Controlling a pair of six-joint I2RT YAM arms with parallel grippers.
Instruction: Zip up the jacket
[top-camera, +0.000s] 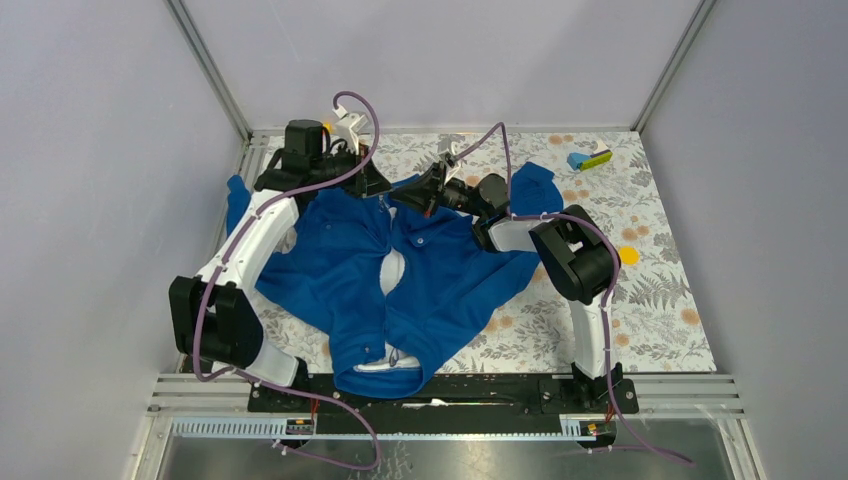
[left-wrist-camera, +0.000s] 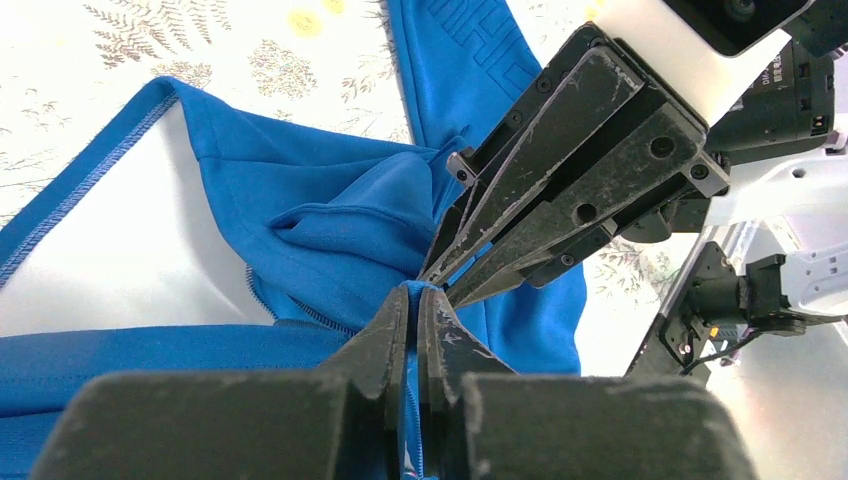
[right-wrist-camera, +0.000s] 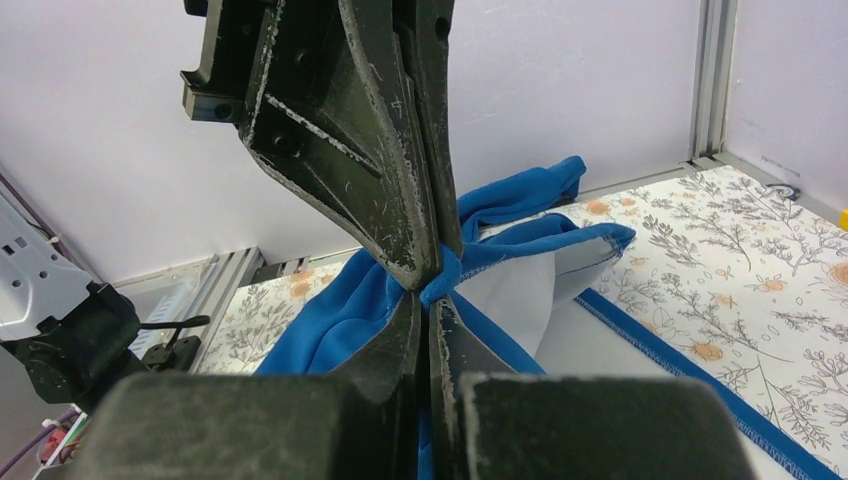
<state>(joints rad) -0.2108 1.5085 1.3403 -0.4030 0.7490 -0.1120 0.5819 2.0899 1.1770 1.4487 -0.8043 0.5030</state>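
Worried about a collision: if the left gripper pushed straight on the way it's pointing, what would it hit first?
The right gripper, most likely: its closed tips sit just beyond the left gripper, both pinching the same fold of the jacket. Whether they touch is unclear.

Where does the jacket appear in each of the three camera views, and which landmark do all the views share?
Top external: the jacket lies spread across the middle of the table, with its collar nearest the arm bases.
Left wrist: the jacket fills the left and centre, bunched into a fold.
Right wrist: the jacket is at centre, trailing away to the right.
Shared landmark: the floral table cover.
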